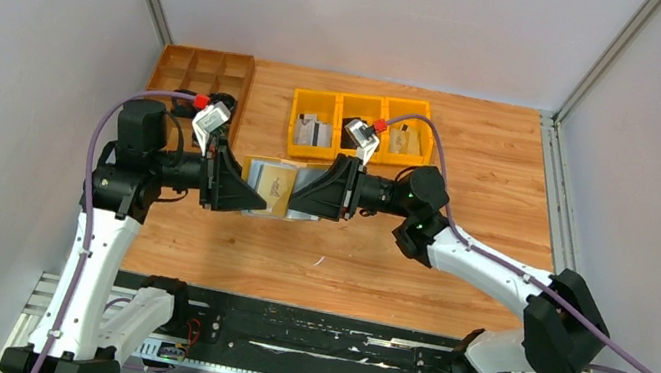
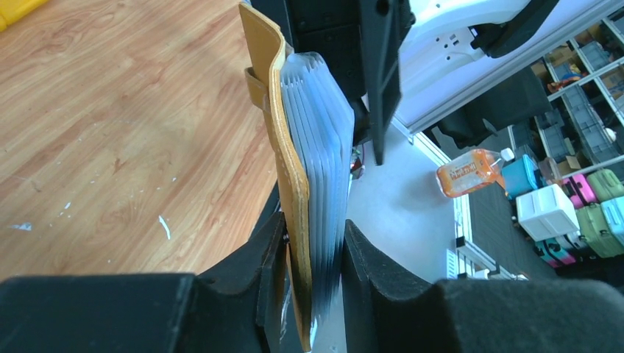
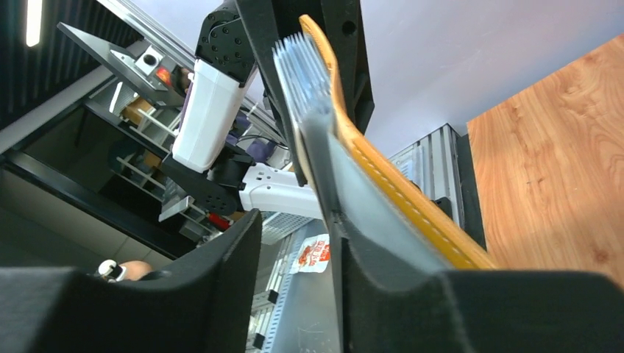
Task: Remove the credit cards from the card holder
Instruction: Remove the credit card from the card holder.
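Note:
The mustard-yellow card holder (image 1: 274, 187) hangs open above the table between my two grippers. My left gripper (image 1: 249, 195) is shut on its left end. In the left wrist view the fingers (image 2: 371, 265) clamp the yellow cover (image 2: 288, 165) and the silvery pleated sleeves (image 2: 318, 132) together. My right gripper (image 1: 303, 202) is at the holder's right end, jaws open. In the right wrist view some of the sleeves lie between its fingers (image 3: 228, 250), and the rest of the holder (image 3: 383, 173) lies against the outside of the right finger. Grey credit cards (image 1: 315, 130) lie in the yellow bins. I cannot tell whether any card is in the sleeves.
Three joined yellow bins (image 1: 300, 100) stand at the back centre, and another card (image 1: 405, 141) lies in the right one. A brown wooden compartment tray (image 1: 203, 74) sits at the back left. Grey walls enclose the table on three sides.

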